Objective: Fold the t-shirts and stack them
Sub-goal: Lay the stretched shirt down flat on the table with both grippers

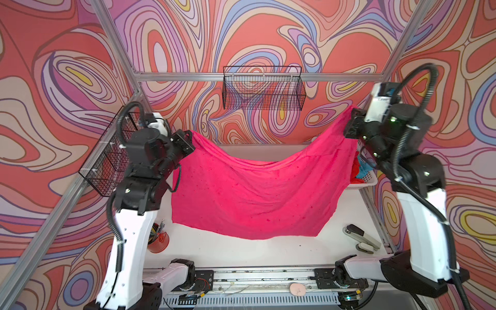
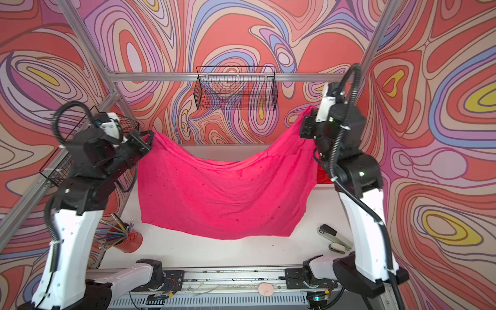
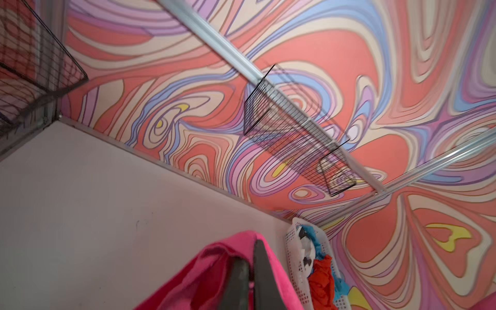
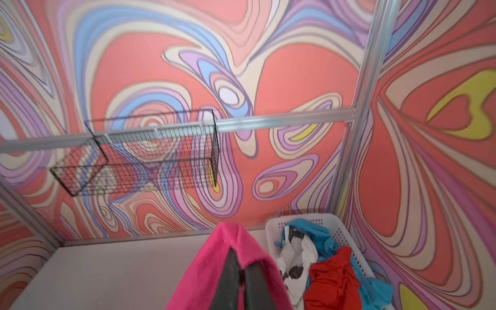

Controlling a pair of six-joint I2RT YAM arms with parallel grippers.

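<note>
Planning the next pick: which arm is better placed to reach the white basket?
Right, probably: the white basket sits just beside the right gripper; the left gripper is far across the pink shirt both hold.

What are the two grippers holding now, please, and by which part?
Both hold the pink shirt: the left gripper pinches one top corner, the right gripper the other.

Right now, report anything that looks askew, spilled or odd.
The pink t-shirt hangs lopsided: the right gripper appears to hold its corner higher than the left gripper, so the top edge sags in the middle. Its cloth is dotted with dark specks. The other shirts lie crumpled in the white basket.
</note>
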